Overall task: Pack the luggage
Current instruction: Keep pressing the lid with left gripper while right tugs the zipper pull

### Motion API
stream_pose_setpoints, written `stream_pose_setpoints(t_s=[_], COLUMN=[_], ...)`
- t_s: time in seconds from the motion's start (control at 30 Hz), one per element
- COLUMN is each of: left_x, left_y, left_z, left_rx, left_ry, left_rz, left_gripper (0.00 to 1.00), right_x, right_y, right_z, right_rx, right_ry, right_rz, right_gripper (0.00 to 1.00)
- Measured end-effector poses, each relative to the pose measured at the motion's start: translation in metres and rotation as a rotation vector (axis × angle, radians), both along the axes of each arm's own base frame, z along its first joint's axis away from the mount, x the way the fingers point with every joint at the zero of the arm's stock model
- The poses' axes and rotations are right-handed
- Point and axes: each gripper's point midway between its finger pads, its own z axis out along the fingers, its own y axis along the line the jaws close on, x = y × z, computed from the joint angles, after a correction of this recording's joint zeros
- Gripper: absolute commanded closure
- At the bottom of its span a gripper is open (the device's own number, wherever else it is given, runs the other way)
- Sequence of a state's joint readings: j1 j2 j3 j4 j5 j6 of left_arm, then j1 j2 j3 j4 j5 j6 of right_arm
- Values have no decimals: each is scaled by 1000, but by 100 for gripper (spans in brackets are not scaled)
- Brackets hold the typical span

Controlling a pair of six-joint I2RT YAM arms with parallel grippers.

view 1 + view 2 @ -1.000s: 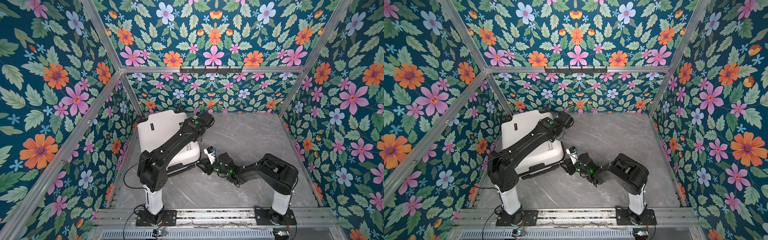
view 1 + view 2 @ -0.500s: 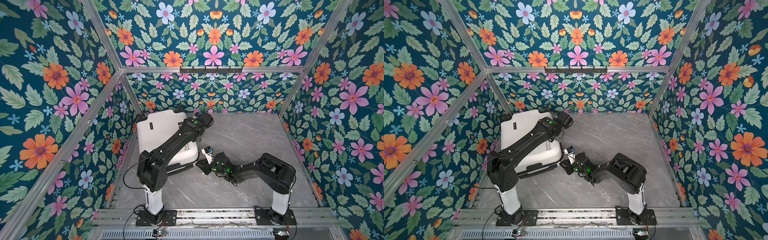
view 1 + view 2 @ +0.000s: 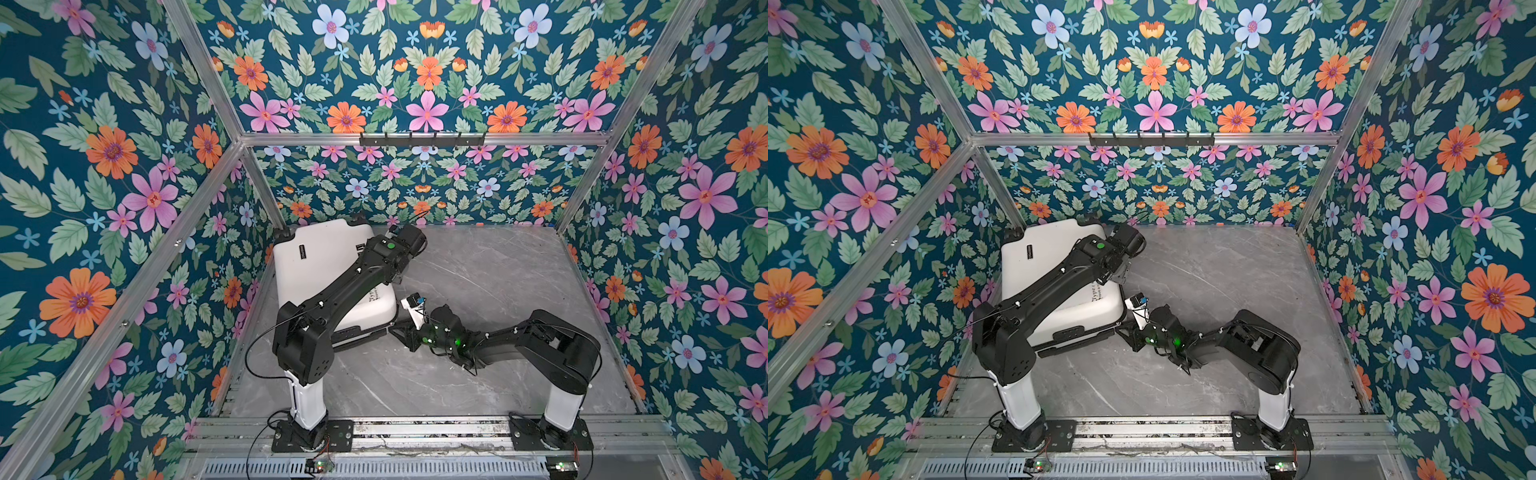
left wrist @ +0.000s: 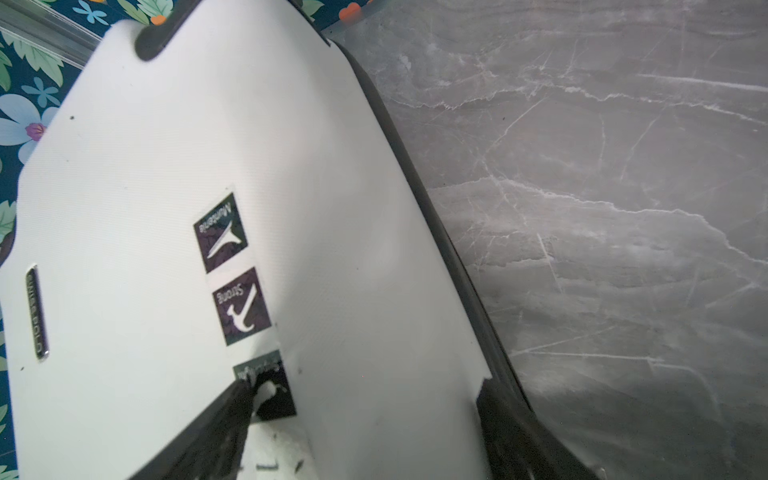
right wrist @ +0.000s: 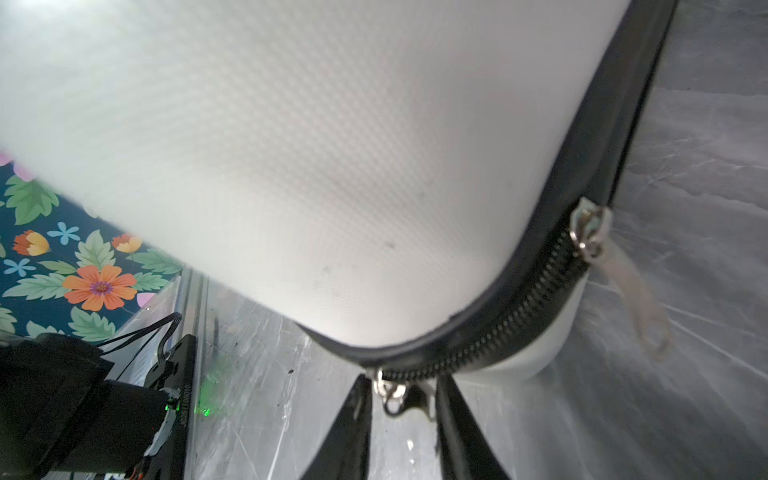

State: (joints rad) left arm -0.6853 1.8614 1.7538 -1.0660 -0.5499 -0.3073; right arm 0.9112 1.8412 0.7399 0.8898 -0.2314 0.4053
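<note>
Grey marble tabletop [image 3: 478, 270] between floral walls [image 3: 124, 166] carries the suitcase [image 3: 324, 266], closed and lying flat in the far left corner. Spread wide, the left gripper [image 4: 365, 388] rests on the lid by its right edge, seemingly holding it down. At the near corner, the right gripper [image 5: 404, 384] has a zipper pull [image 5: 395, 399] between its narrowly parted jaws; whether they pinch it I cannot tell. Zipping shut looks like the step in hand. The next move probably calls for a firm pinch, then a steady drag along the teeth toward the second slider [image 5: 590, 232].
</note>
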Motion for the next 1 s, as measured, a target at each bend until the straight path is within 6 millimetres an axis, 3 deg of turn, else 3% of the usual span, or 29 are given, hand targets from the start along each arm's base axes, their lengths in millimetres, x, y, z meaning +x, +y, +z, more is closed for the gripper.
stream_pose_setpoints(t_s=[0.27, 0.33, 0.43, 0.53, 0.8, 1.0], left_x=[-1, -1, -2, -2, 3, 9], left_y=[3, 3, 3, 2, -4, -4], left_z=[0, 0, 0, 0, 0, -1], left_rx=[5, 5, 3, -1, -32, -49], left_ry=[6, 6, 5, 1, -45, -109], left_rz=[4, 4, 4, 1, -5, 8], left_gripper=[14, 16, 20, 26, 57, 61], right_x=[3, 4, 5, 3, 7, 24], right_y=[7, 7, 7, 8, -11, -18], right_z=[-5, -7, -7, -5, 8, 18], right_rx=[-16, -20, -21, -17, -5, 11], right_ry=[13, 15, 13, 16, 28, 26], right_rz=[7, 2, 0, 11, -34, -88], right_gripper=[78, 83, 99, 100, 100, 100])
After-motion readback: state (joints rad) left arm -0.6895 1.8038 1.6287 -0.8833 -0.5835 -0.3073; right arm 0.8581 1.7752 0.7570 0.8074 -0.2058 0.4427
